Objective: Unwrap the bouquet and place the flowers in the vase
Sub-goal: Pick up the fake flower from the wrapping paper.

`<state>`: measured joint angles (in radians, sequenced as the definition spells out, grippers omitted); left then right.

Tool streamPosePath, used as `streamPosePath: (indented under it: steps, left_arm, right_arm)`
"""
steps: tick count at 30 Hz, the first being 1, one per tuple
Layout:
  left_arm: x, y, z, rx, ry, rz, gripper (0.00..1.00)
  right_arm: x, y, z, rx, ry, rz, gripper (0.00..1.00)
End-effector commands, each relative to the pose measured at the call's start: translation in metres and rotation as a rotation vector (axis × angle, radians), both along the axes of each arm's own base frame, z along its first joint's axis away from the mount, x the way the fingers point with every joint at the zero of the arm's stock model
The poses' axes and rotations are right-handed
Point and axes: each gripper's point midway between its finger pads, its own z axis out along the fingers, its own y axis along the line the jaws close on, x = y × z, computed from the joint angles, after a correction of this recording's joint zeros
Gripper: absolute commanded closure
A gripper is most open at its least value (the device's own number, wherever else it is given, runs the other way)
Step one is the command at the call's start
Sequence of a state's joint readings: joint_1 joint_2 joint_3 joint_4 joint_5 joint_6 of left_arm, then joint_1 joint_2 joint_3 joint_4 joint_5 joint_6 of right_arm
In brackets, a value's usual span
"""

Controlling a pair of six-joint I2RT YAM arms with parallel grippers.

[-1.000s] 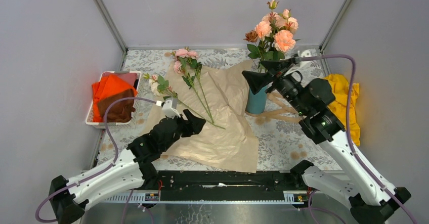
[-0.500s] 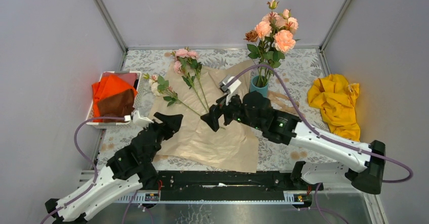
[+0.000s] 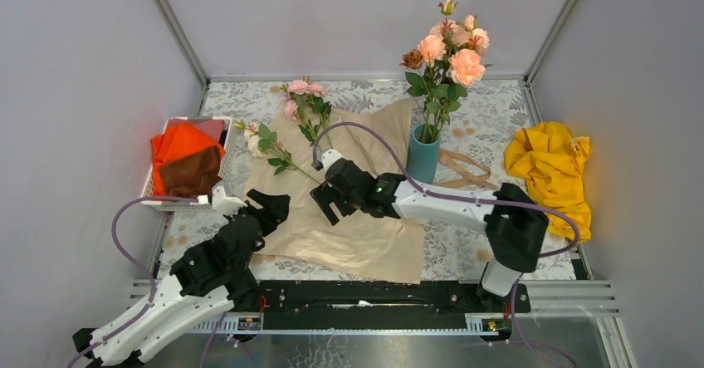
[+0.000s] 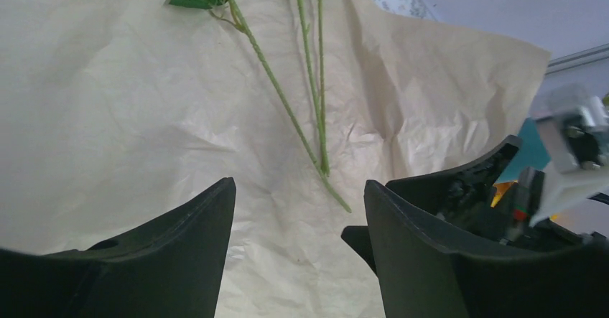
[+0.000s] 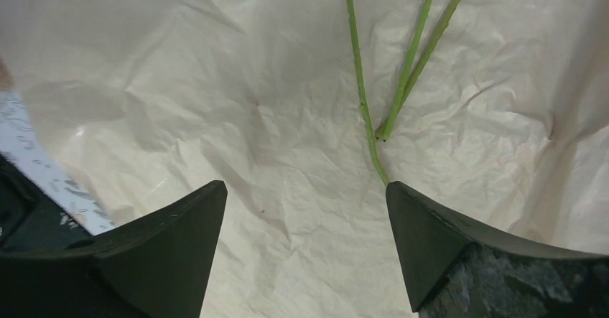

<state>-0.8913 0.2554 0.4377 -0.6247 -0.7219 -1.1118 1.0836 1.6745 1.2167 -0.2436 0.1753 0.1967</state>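
You had the kraft paper (image 3: 365, 235) spread flat, most roses (image 3: 452, 52) standing in the teal vase (image 3: 422, 160) at its far right corner, and three loose roses (image 3: 299, 87) lying across it. Your right gripper (image 3: 325, 204) hung spread wide over their cut ends, holding nothing. The left gripper (image 3: 272, 205) gaped empty over the paper's left part.
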Motion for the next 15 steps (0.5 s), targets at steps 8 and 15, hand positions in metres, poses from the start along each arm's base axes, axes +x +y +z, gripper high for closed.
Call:
streamPosePath:
  steps: [8, 15]
  left_arm:
    - [0.001, 0.006, 0.001, 0.03, -0.003, 0.021, 0.28]
    - [-0.003, 0.008, 0.004, 0.002, -0.026, 0.011, 0.28]
  right_arm:
    - [0.026, 0.028, -0.023, -0.115, -0.033, 0.014, 0.21]
    - [0.038, 0.037, -0.046, -0.18, -0.047, 0.029, 0.31]
